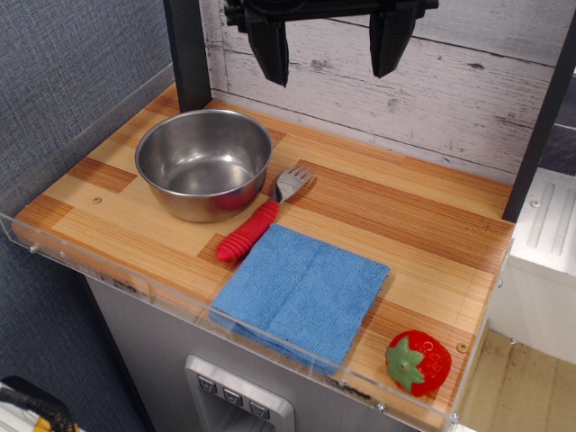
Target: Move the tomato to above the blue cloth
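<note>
Probably light and soft, the tomato [418, 363] at the desk's front right corner wants a mid-body grip from the spread pincer [331, 40].

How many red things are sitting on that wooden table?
2. The tomato sits at the front right corner, right of the blue cloth. The fork, with its red handle, lies between the cloth and the steel bowl. Nothing seems hidden.

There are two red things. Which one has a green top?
The tomato at the table's front right corner. The fork has only a red handle, no green.
</note>
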Available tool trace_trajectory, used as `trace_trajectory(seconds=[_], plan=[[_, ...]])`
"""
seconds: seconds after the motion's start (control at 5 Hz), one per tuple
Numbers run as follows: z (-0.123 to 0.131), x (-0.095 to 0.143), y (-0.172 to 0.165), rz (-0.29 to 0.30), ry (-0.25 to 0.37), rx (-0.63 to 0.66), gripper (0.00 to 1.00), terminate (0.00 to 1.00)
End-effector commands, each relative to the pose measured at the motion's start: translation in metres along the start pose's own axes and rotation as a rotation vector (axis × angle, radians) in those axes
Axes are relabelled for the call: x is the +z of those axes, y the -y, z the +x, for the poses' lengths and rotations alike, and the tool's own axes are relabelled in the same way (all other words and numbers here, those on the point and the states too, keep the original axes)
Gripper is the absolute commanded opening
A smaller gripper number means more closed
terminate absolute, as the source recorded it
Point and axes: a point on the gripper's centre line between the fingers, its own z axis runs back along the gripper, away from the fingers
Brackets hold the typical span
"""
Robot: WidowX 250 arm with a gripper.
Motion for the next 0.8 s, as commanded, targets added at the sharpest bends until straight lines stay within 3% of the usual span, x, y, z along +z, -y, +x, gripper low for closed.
trace_trajectory(seconds=[0.0,0.4,0.6], plan=[[0.000,0.000,0.000,0.000,0.000,0.000,1.00,0.00],[-0.020,0.022,0.023,-0.169,-0.005,-0.252,1.00,0.00],[-0.029,0.027,0.023,-0.201,-0.016,-0.356,1.00,0.00]])
